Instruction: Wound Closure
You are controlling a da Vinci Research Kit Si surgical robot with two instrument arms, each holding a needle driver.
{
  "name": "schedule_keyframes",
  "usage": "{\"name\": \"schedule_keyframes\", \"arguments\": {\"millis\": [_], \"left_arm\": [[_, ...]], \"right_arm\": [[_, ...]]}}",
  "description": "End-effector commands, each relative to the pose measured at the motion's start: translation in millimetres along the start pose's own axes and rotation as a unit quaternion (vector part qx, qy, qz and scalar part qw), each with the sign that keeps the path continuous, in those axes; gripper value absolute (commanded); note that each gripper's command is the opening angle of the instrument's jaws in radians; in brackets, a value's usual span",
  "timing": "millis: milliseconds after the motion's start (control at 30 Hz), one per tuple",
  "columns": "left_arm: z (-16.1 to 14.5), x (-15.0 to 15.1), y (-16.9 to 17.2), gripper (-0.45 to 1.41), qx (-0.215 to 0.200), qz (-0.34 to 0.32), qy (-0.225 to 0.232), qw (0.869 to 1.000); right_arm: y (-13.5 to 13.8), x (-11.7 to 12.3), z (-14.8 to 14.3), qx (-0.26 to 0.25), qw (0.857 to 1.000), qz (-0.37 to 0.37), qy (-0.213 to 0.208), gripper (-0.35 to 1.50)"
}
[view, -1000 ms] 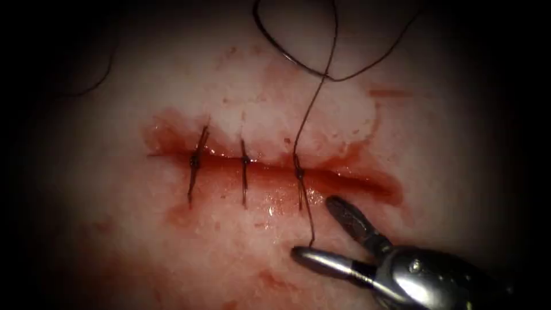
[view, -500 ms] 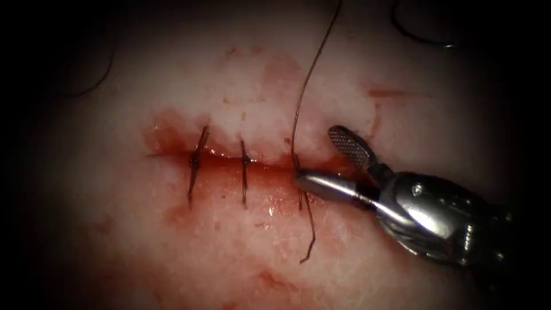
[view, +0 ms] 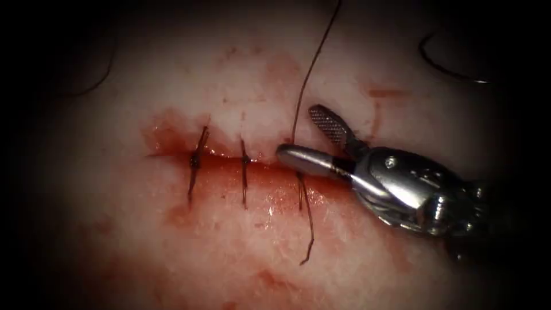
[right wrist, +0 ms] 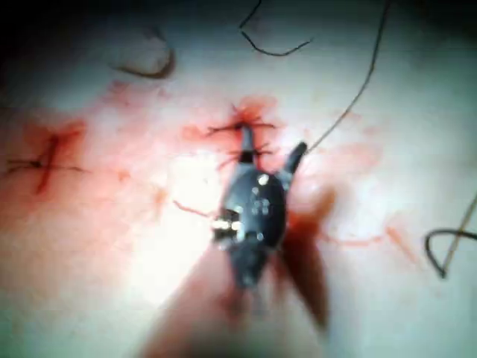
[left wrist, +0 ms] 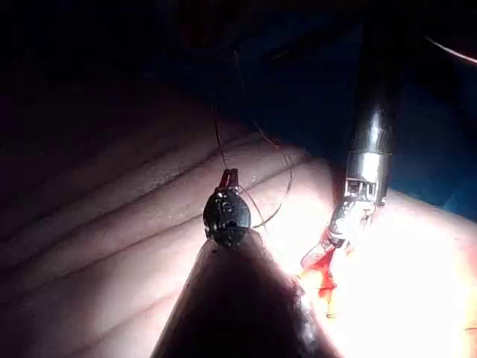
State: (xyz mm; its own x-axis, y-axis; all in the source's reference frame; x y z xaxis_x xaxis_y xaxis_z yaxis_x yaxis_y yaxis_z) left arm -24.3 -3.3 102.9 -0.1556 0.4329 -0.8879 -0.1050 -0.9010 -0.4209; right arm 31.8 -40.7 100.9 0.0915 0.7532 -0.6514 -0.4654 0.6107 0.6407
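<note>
The cut (view: 344, 175) runs left to right across the tissue (view: 172, 247). The third stitch (view: 299, 192) has a long thread (view: 307, 74) rising from it out past the upper edge. Its short tail (view: 310, 229) lies below the cut. My right tool (view: 298, 131) stands open at that stitch, with the long thread passing between its jaws, just above the knot. In the left wrist view my left tool (left wrist: 229, 179) is raised off the tissue and shut on the thread (left wrist: 218, 138). A dark curved needle (view: 445, 70) lies on the tissue at the far right, out of the tissue and held by neither tool.
Two tied stitches (view: 195, 162) (view: 244, 162) cross the cut further left. Red fluid (view: 270, 198) wets the tissue along the cut. A loose strand of thread (view: 97, 83) lies at the far upper left.
My right tool has moved from below the cut up and left to the third stitch, and its open jaws now straddle the long thread. The needle has slid to the right.
</note>
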Motion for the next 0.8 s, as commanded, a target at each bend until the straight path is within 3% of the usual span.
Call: {"name": "schedule_keyframes", "arguments": {"millis": [33,433,800], "left_arm": [[0.7,0.0,-0.2,-0.45,0.0,0.003,0.001,1.0],[1.1,1.9,1.9,-0.45,-0.005,0.011,0.001,1.0],[1.8,4.1,4.2,-0.45,-0.019,0.017,0.01,1.0]], "right_arm": [[0.1,-0.4,1.0,-0.001,1.0,-0.002,-0.002,1.31],[1.0,-0.9,3.0,-0.003,1.0,-0.005,-0.011,1.31],[1.0,-1.2,6.5,0.035,0.999,-0.01,-0.028,1.33]]}}
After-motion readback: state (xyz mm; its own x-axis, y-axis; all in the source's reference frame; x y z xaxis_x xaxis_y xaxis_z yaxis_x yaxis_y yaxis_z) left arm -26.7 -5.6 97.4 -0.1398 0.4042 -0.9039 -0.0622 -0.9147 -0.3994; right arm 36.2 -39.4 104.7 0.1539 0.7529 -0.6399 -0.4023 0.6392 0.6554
